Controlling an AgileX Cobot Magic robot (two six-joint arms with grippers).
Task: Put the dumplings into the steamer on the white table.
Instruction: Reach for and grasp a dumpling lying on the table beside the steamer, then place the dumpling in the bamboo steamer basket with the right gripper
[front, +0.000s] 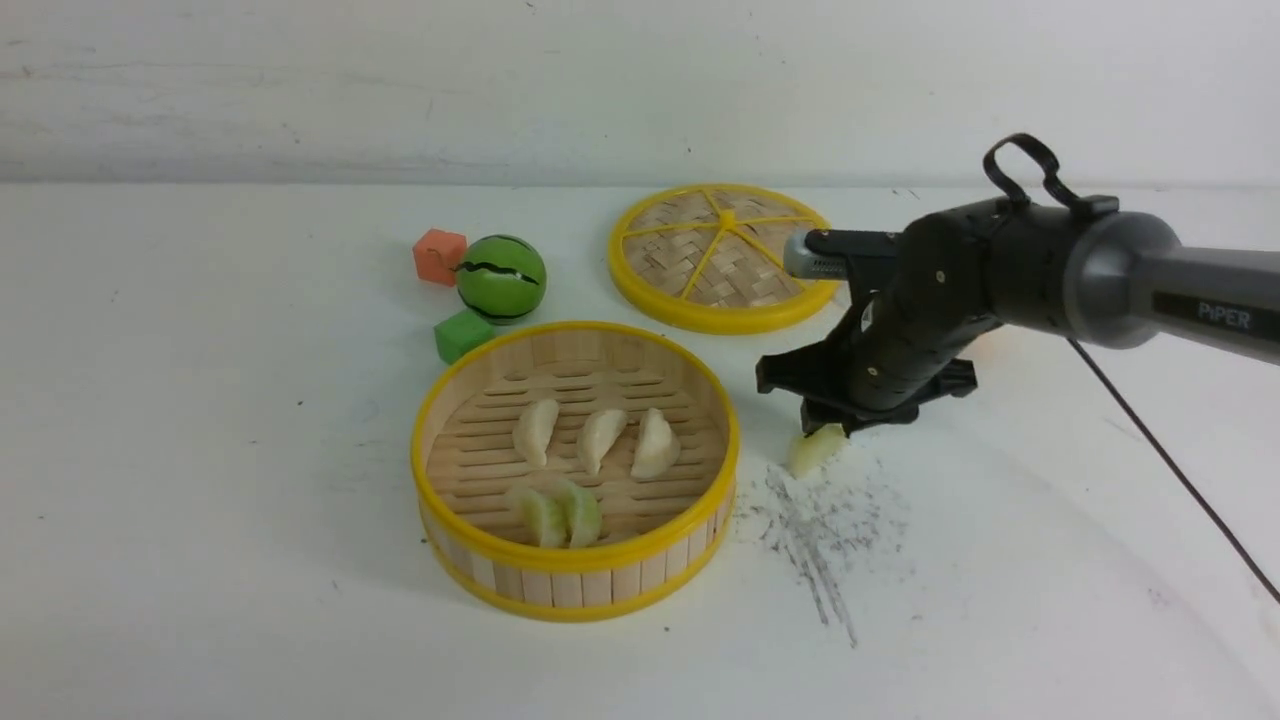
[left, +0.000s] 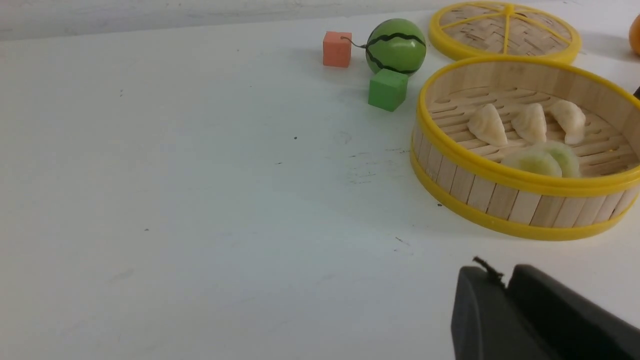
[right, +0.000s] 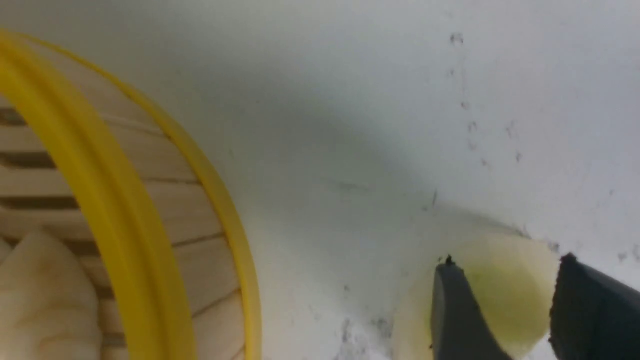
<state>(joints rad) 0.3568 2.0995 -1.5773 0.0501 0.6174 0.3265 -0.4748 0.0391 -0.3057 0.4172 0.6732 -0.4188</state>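
The steamer (front: 575, 555) stands on the white table (front: 200, 450) at the centre. Inside lie three cream dumplings (front: 600, 438) in a row and two pale green ones (front: 560, 513) near the front wall. One more pale green dumpling (front: 815, 450) rests on the table to the right of the steamer. My right gripper (front: 825, 425) points down over it. In the right wrist view this dumpling (right: 510, 300) fills the gap between the fingers of the right gripper (right: 507, 262), next to the steamer's rim (right: 115, 200). My left gripper (left: 505, 280) is shut and holds nothing, raised over the table near the steamer (left: 500, 170).
The woven yellow-rimmed lid (front: 722, 258) lies flat behind the right gripper. A green striped ball (front: 501, 278), an orange cube (front: 439, 256) and a green cube (front: 462, 335) sit behind the steamer's left side. Dark scuff marks (front: 820, 530) and a thin cable (front: 1170, 460) lie to the right.
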